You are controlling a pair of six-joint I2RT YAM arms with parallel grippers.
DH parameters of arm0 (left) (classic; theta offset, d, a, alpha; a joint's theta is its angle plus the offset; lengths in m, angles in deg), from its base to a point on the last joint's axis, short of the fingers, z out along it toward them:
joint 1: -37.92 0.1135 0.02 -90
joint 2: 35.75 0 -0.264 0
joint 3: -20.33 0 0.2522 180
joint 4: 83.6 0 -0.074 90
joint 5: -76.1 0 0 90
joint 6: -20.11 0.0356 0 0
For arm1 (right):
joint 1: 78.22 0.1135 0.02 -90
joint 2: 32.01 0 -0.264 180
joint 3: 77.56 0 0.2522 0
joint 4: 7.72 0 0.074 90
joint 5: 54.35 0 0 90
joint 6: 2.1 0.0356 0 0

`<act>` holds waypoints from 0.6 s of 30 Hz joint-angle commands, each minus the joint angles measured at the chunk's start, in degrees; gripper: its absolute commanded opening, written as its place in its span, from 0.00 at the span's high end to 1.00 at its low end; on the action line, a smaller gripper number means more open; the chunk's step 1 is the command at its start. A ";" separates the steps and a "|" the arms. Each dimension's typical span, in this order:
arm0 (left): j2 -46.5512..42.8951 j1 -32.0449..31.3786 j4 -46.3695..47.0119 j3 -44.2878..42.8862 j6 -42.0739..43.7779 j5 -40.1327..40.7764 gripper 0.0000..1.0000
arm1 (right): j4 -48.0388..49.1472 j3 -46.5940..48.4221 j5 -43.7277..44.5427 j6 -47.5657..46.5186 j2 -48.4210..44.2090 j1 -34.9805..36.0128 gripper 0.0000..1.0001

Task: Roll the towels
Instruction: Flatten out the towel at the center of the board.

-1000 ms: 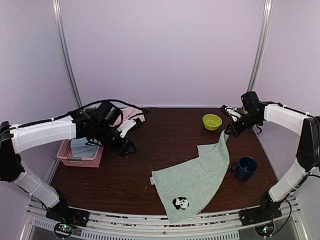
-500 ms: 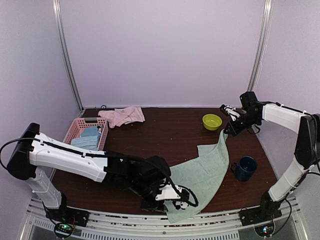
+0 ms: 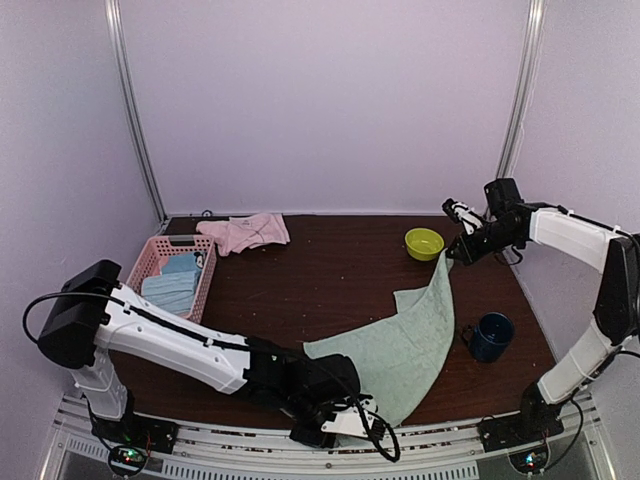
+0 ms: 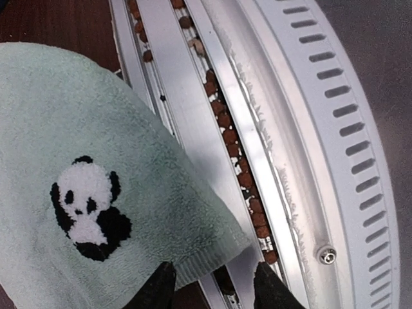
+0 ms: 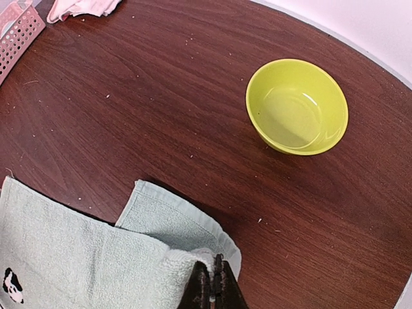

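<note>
Right fingers [image 5: 199, 291] are pressed together, pinching one corner of the sage green terry towel [image 3: 400, 345] up off the dark wood surface [image 5: 161, 96], so the fluffy cloth drapes from upper right down to bottom centre. Left fingers [image 4: 159, 286] are spread, either side of its hemmed corner near the fuzzy panda patch [image 4: 87, 206], over the metal rail [image 4: 193, 129]. Pale pink towel [image 3: 245, 232] is just crumpled at upper left, with a glossy lime bowl [image 5: 297, 106] at upper right.

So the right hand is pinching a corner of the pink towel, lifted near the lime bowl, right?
No, it is the green towel, per the right wrist view; the right hand pinches its corner, lifted near the lime bowl.
</note>
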 commanded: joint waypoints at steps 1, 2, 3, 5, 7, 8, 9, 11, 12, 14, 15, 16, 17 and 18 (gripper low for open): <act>2.74 -0.81 2.03 -2.55 1.49 1.85 0.57 | 1.71 -0.91 -1.42 0.97 -2.12 0.04 1.00; 3.17 -0.87 2.01 -2.78 1.24 2.05 0.57 | 1.73 -0.84 -1.55 1.02 -2.22 0.09 1.00; 3.10 -0.87 2.10 -2.85 0.70 2.27 0.58 | 1.64 -0.78 -1.67 1.10 -2.41 0.09 1.00; 1.13 -0.68 3.63 -1.71 -0.89 4.11 0.59 | 1.62 -0.73 -2.10 1.23 -2.68 0.06 1.00; -2.17 1.44 5.06 -0.18 -4.49 4.84 0.58 | 1.56 -0.88 -2.13 1.19 -3.02 0.10 1.00; -3.78 3.97 5.37 0.04 -7.23 3.44 0.56 | 1.47 -0.97 -1.98 1.17 -3.18 0.10 1.00; -5.16 6.66 5.61 0.48 -9.92 1.10 0.56 | 1.43 -1.11 -1.69 0.99 -3.32 0.10 1.00; -7.11 12.17 7.11 1.18 -16.57 0.96 0.53 | 1.61 -1.57 -0.89 0.82 -3.48 0.05 1.00; -7.29 15.16 7.66 1.27 -19.87 2.07 0.53 | 1.81 -1.75 -0.46 0.85 -3.63 0.06 1.00; -5.84 19.12 6.59 0.12 -25.59 3.56 0.52 | 2.10 -2.00 -0.20 0.82 -3.97 0.06 1.00; -3.71 20.78 5.12 -1.05 -28.32 4.49 0.52 | 2.17 -2.05 -0.24 0.82 -4.13 0.01 1.00; -2.08 22.23 3.84 -2.12 -31.07 5.25 0.52 | 2.22 -1.98 -0.35 0.80 -4.18 0.02 1.00; -0.73 23.57 2.82 -2.87 -33.52 5.40 0.53 | 2.30 -1.99 -0.52 0.92 -4.16 0.07 1.00; 0.27 24.89 2.72 -3.09 -36.19 4.31 0.53 | 2.37 -1.92 -0.70 1.01 -4.20 0.06 1.00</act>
